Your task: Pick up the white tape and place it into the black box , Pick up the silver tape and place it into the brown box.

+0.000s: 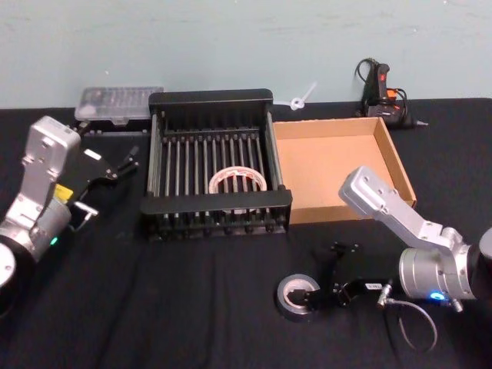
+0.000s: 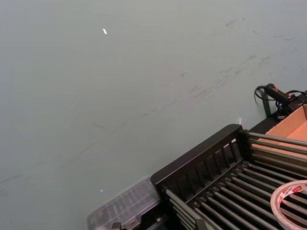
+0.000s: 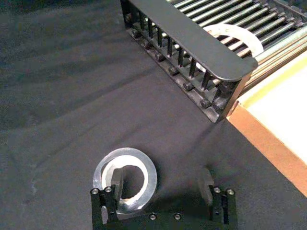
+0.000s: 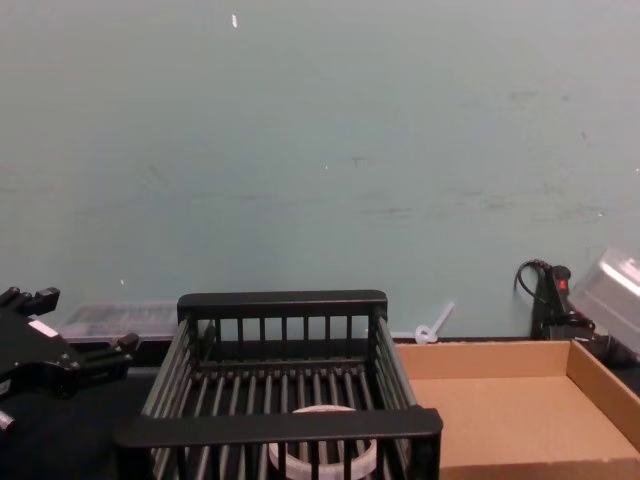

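The white tape lies flat on the ribbed bottom of the black box, toward its front right; the roll also shows through the front slats. To the right stands the brown box, nothing inside it. On the cloth in front lies the silver tape. My right gripper is open and low over it. In the right wrist view one finger sits inside the hole of the silver roll, the other stands off to its side. My left gripper hangs open left of the crate.
A clear plastic case sits behind the crate's left corner. A glue gun with its cord and a small white piece lie at the back. Black cloth covers the table, with bare room along the front left.
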`<action>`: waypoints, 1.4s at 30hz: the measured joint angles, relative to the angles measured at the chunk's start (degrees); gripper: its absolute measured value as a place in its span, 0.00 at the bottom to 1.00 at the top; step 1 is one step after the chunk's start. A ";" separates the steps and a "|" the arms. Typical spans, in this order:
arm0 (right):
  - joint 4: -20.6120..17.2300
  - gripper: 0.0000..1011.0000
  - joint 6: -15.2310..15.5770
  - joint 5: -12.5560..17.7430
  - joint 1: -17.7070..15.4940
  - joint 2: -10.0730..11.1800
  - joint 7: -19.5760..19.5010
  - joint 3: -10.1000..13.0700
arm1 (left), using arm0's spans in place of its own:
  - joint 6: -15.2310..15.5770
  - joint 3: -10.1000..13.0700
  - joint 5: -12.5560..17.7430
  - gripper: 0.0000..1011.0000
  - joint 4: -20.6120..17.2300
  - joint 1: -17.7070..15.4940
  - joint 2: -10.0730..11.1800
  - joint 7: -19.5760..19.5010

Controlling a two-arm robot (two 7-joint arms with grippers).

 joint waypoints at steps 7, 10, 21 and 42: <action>0.58 0.99 0.24 -0.54 0.34 -0.40 0.03 -0.38 | 0.00 0.00 0.00 0.99 0.00 0.00 0.00 0.00; 0.74 0.99 0.29 -0.81 0.41 -0.51 0.04 -0.52 | 0.00 0.00 0.00 0.99 0.00 0.00 0.00 0.00; 1.17 0.99 0.07 -1.39 0.57 -0.82 0.32 -0.71 | 0.00 0.00 0.00 0.99 0.00 0.00 0.00 0.00; 1.03 0.74 0.03 -1.31 0.52 -0.73 0.31 -0.64 | 0.00 0.00 0.00 0.99 0.00 0.00 0.00 0.00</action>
